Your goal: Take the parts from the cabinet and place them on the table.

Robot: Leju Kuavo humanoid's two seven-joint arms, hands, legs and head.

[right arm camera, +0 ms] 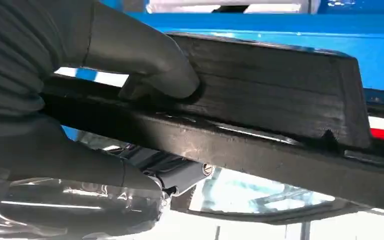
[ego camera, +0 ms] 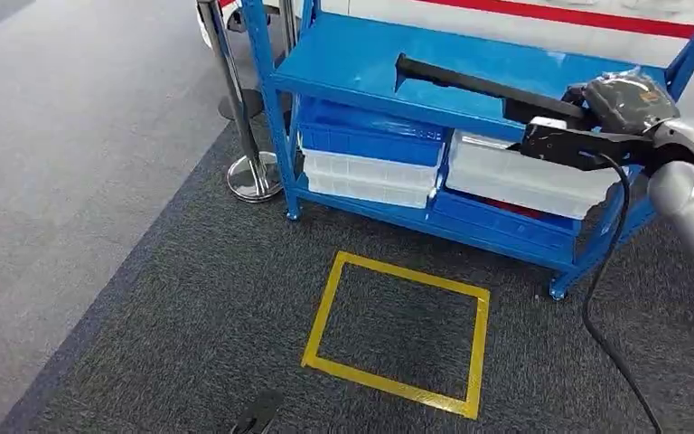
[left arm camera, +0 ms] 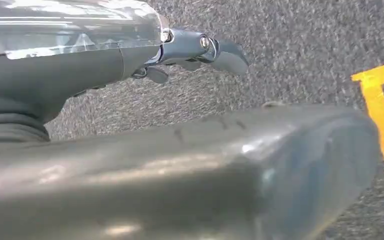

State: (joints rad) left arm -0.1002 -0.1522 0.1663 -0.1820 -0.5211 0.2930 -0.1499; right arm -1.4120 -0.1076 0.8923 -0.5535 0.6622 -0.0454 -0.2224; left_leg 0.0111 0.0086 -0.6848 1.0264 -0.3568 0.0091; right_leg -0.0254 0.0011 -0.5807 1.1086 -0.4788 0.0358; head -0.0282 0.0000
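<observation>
A long black part (ego camera: 474, 84) hangs just above the top shelf of the blue cabinet (ego camera: 361, 54), its far end pointing left. My right hand (ego camera: 628, 104) grips it at its right end. In the right wrist view the thumb (right arm camera: 150, 65) presses on the black part (right arm camera: 280, 100) and the darker fingers curl beneath it. My left hand (left arm camera: 80, 75) hangs over the dark carpet, holding nothing, with its fingers (left arm camera: 205, 47) stretched out and apart from the thick thumb (left arm camera: 230, 170).
Blue bins (ego camera: 370, 131) and white bins (ego camera: 515, 176) fill the cabinet's lower shelf. Chrome stanchion posts (ego camera: 239, 108) stand at its left. A yellow tape square (ego camera: 398, 321) marks the carpet in front. A black cable (ego camera: 605, 271) dangles from my right arm.
</observation>
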